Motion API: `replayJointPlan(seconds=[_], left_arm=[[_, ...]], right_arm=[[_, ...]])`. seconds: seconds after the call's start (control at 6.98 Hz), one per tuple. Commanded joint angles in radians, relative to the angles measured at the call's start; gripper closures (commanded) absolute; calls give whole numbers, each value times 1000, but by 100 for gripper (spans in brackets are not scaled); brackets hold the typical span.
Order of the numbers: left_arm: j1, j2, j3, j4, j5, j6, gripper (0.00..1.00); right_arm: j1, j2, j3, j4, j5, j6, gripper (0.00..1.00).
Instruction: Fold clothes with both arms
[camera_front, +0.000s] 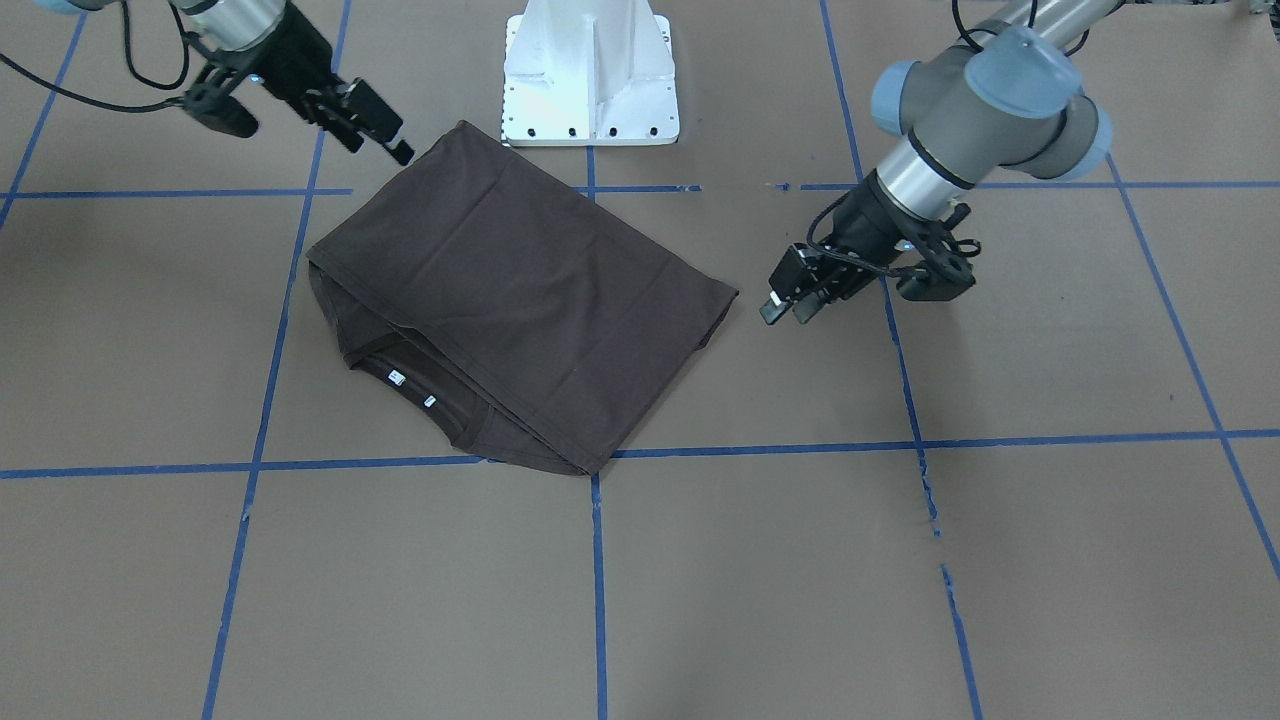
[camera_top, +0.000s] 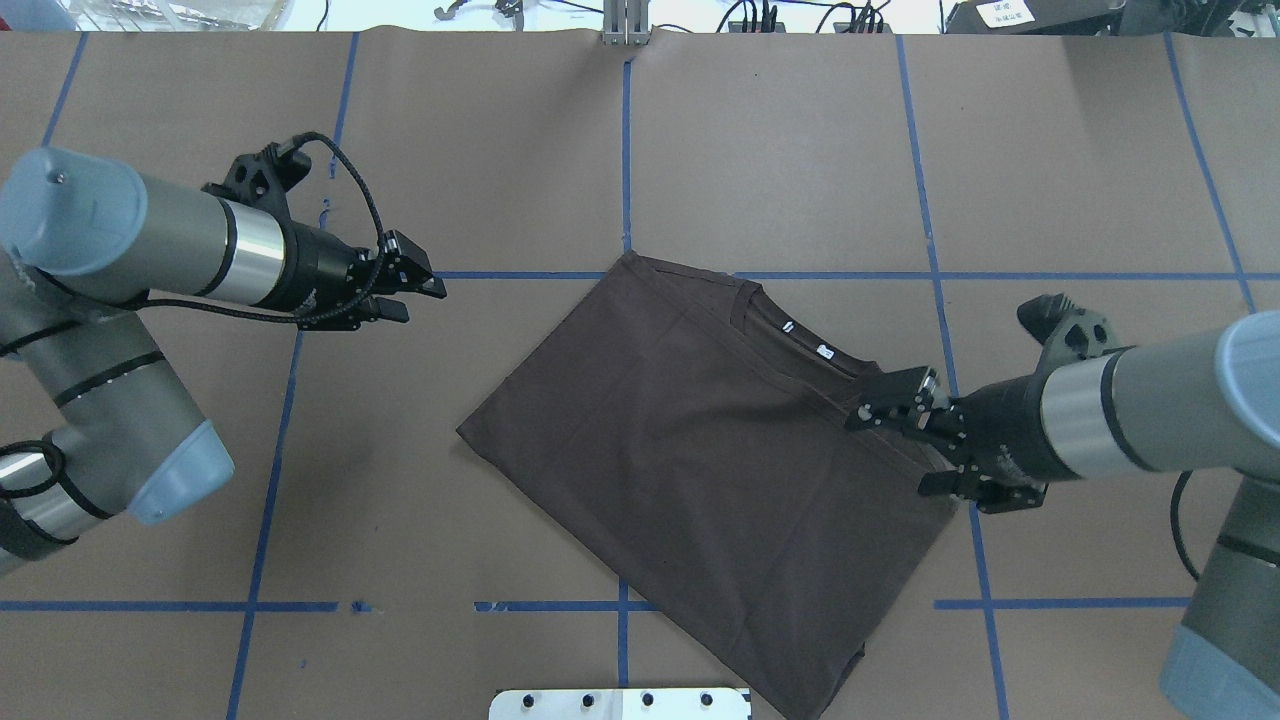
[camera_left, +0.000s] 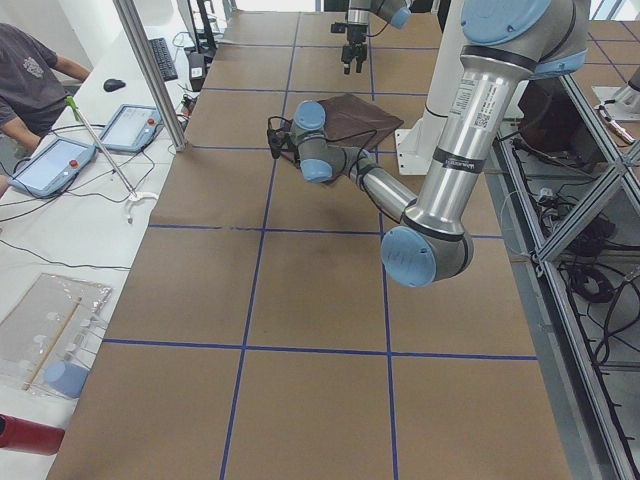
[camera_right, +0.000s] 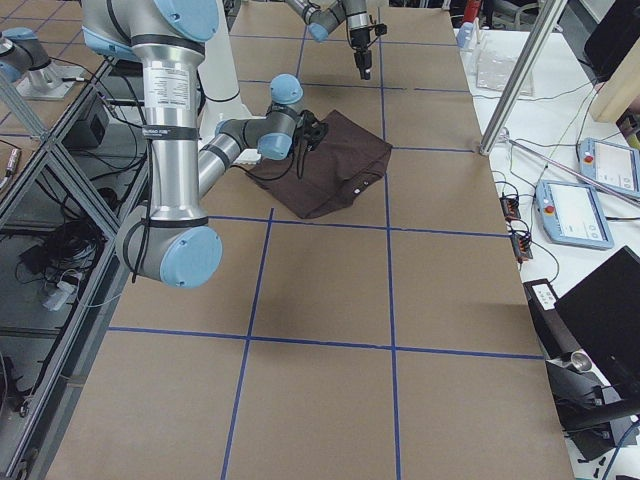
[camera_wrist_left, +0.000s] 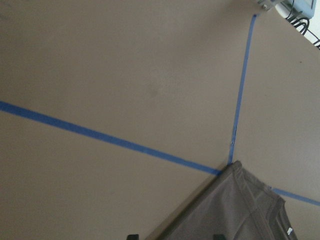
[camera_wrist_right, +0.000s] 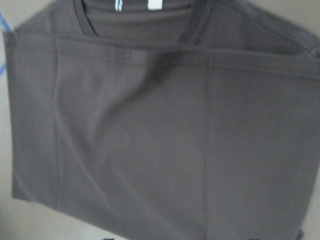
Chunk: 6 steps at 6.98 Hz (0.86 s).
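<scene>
Even overhead light, soft shadows, wrist views blurred (perhaps defocus)

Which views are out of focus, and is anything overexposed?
Right wrist-mounted view: blurred, with the seams of the t-shirt and its neck tags smeared. Left wrist-mounted view: slightly soft. Overhead exterior view: sharp, but the strip beyond the table is washed out. Exterior front-facing view: sharp, with the white pedestal base nearly blown out.

The t-shirt (camera_front: 520, 290) was matt, soft knit cloth, lightly creased. The table (camera_front: 800, 580) wore matt brown paper, gridded with smooth blue tape (camera_front: 598, 580). The left arm (camera_front: 915, 165) showed brushed metal and satin blue plastic caps. The pedestal (camera_front: 590, 80) was glossy white painted metal.
</scene>
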Motion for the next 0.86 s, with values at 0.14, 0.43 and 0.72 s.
replayJointPlan(seconds=[0.14,0.43,0.72], left_arm=[[155,1,12,52,113,-27,36],[196,-2,19,64,174,-27,35],[203,-2,53,64,179,-27,35]], right_arm=[[87,4,-23,0,-2,-6,0],[87,2,-28,0,-2,-6,0],[84,5,-37,0,-5,-5,0]])
